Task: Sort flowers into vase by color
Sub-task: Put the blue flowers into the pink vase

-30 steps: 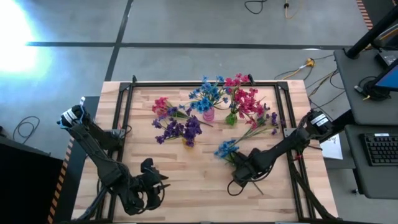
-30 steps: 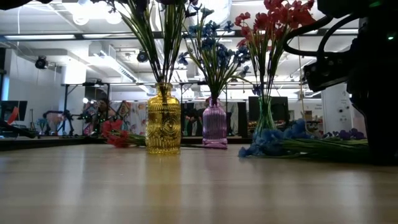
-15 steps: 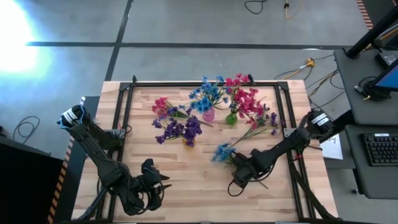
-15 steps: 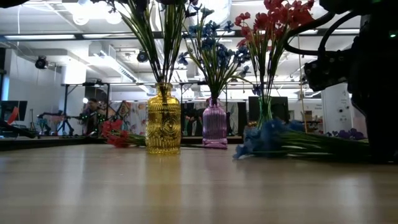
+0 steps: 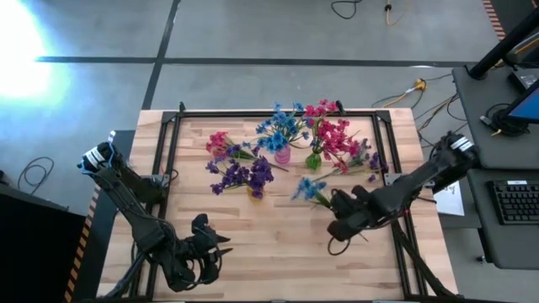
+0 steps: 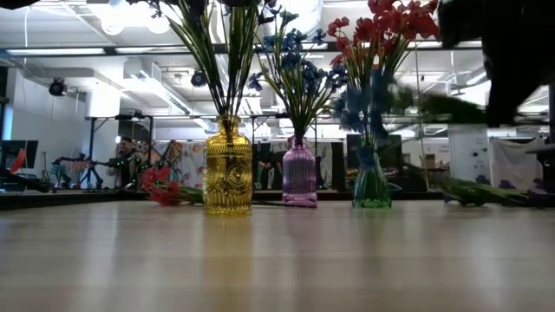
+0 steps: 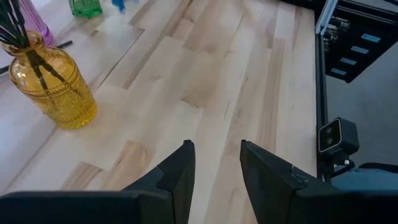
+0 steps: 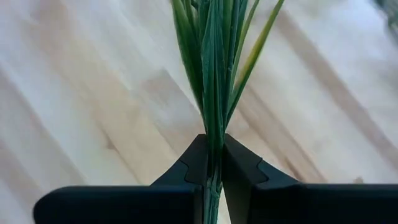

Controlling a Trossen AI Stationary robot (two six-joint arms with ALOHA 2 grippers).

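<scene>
the right gripper (image 8: 213, 163) was clamped tight on the green stems of a blue sprig (image 5: 309, 189), its two fingers pressed against the bundle from both sides. from above, that gripper (image 5: 338, 204) sat right of the table's middle, with the blue blooms pointing left toward the vases. the low view showed what the overhead one could not: the sprig (image 6: 364, 102) was lifted clear of the wooden table (image 6: 277, 260) (blurred, level with the bouquets). there the yellow vase (image 6: 228, 177) held purple flowers, the purple vase (image 6: 299, 174) blue ones and the green vase (image 6: 371, 180) red ones. loose red flowers (image 5: 221, 143) lay far left of the vases and loose purple flowers (image 5: 367, 162) to their right. the left gripper (image 7: 214, 169) waited at the near left, fingers a little apart and holding nothing.
</scene>
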